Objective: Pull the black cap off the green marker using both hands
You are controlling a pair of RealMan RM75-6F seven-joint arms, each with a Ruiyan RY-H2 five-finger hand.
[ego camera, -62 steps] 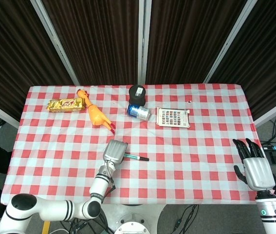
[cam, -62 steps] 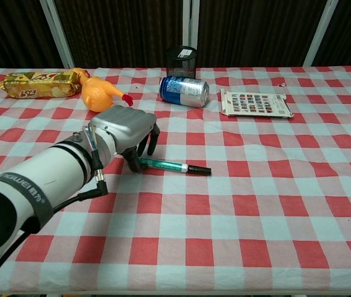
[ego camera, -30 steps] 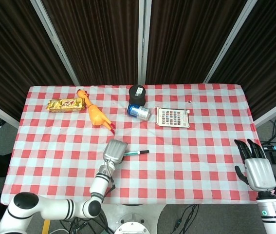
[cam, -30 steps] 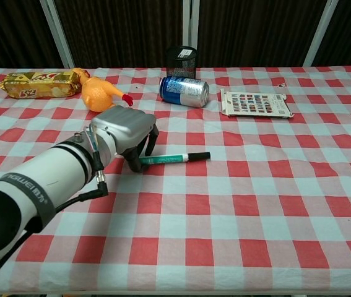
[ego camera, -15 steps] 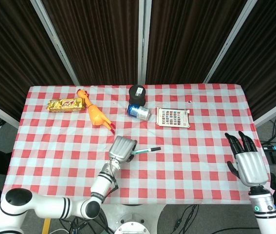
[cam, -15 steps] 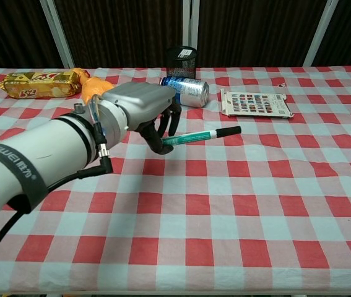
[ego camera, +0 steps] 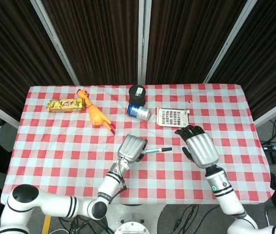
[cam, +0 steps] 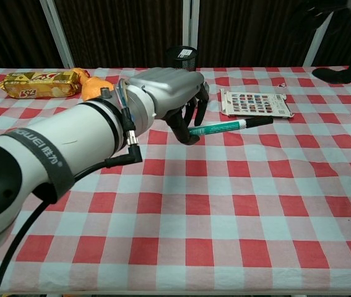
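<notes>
The head view looks steeply down from high above on the whole red-and-white checked worktop (ego camera: pixel 55 136). The chest view faces forward, low and close, sharing the worktop's middle and far edge.

left arm (cam: pixel 51 161): dark band printed "NGWEI", then unclear characters. snack pack (cam: pixel 36 83) and can (cam: pixel 181 83): print unreadable.

Bright, even overhead light on the red-and-white checked cloth surface (ego camera: pixel 55 141), with only faint soft shadows. Both views are sharp; the dark pleated curtains (ego camera: pixel 99 39) behind stay dim. The near white arm (cam: pixel 45 167) looms large in the chest view.
</notes>
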